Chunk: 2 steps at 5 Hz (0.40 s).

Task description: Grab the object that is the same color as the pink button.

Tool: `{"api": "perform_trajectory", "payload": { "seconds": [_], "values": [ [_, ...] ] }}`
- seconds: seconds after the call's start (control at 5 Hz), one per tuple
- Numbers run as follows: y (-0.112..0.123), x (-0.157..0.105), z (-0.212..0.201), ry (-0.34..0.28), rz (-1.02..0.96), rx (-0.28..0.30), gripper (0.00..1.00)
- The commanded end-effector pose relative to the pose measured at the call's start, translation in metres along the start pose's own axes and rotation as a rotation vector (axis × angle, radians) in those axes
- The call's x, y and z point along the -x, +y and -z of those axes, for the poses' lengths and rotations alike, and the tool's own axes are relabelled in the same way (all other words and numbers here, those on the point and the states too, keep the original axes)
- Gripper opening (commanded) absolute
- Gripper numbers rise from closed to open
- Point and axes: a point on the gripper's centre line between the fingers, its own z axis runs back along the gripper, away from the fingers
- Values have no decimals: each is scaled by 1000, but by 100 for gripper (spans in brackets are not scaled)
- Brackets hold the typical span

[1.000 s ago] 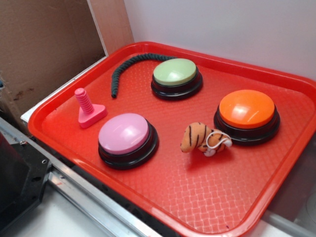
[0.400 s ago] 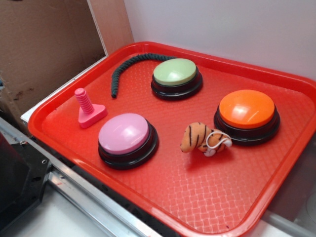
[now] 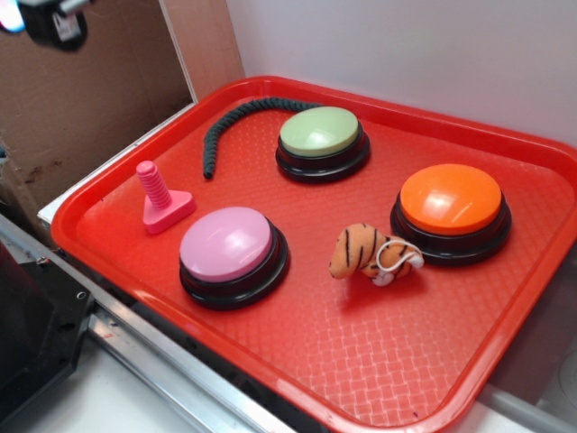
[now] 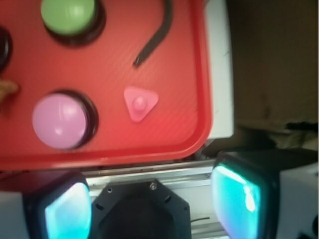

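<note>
The pink bolt (image 3: 162,200) stands upright on its flat wedge-shaped base, with the threaded shaft as its long axis pointing straight up off the red tray (image 3: 379,361). In the wrist view the pink bolt (image 4: 140,102) is seen end-on, the triangular base tapering toward the lower frame edge. It sits in the tray's left near area, close to the rim, just left of the pink button (image 3: 230,248) and apart from it.

The tool (image 3: 50,20) is visible only as a dark block at the exterior view's upper left corner, well apart from the bolt and high above the tray's left side, outside the rim. In the wrist view the tool (image 4: 149,204) looks straight down: its two fingers frame the bottom corners, spread wide with nothing between them, and the bolt lies ahead of the gap, slightly toward the left finger side. The arm itself is out of sight; the camera axis indicates a vertical, downward-facing pose.

Further right on the tray: a dark green rope (image 3: 239,126) curving along the far left, the green button (image 3: 320,137), the striped plush tiger (image 3: 374,254) lying on its side, and the orange button (image 3: 451,209). All rest untouched
</note>
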Motion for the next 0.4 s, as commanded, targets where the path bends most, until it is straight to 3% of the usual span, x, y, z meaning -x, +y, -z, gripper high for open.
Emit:
{"api": "perform_trajectory", "payload": {
  "seconds": [0.0,0.2],
  "values": [
    [12,-14,47,68,-5,-70,100],
    [32,-30,60,65,-7,-76,100]
  ]
}}
